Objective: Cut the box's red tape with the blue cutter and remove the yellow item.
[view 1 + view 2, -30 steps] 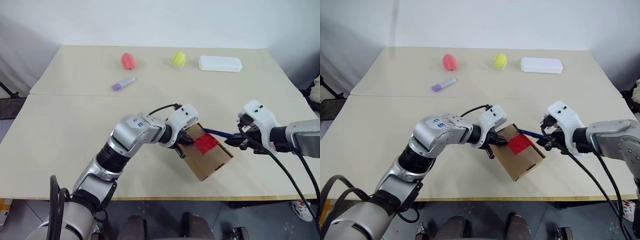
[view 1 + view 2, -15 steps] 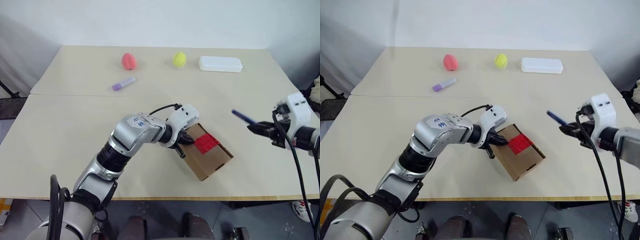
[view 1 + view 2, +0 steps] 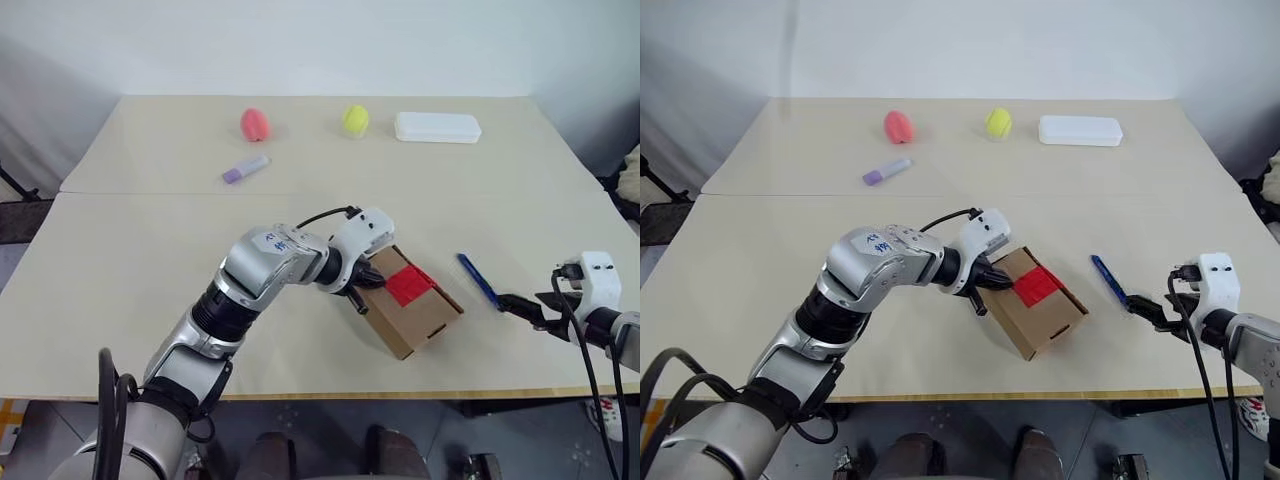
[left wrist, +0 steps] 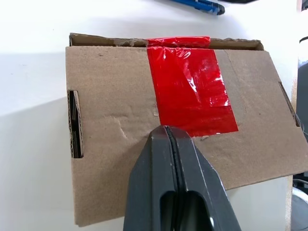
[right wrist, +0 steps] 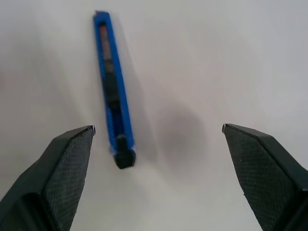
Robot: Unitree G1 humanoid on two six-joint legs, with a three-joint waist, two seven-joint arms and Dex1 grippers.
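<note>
**A:** Left claw [image 4: 166, 132] first: its fingers are pressed together with no gap, and the tips rest on top of the box [image 3: 412, 312], just at the near edge of the tape [image 4: 190, 86].

**B:** Holding anything?

**A:** Nothing between the fingers. They only bear on the cardboard lid. The tape runs across the flap and folds over the far edge; from the left wrist view it looks whole.

**B:** And the right claw [image 5: 159, 139]?

**A:** Spread wide, empty. It sits low at the right edge of the bench [image 3: 130, 260], pointing toward the cutter [image 3: 479, 281].

**B:** So the cutter is free?

**A:** Yes, it lies flat on the bench, to the right of the box and apart from it, between box and right claw. In the right wrist view it lies ahead of the open fingers, nearer one of them, touching neither, dark end toward the claw.

**B:** The box itself?

**A:** Near the front middle of the bench, turned at an angle, lid shut, a slot in its end wall. I cannot see what is inside.

**B:** Anything else on the bench?

**A:** Along the far side: a pink egg [image 3: 255, 123], a yellow-green ball [image 3: 354, 119], a white case [image 3: 437, 127], and a lilac marker [image 3: 246, 168] a little nearer. All well apart from the box.
</note>
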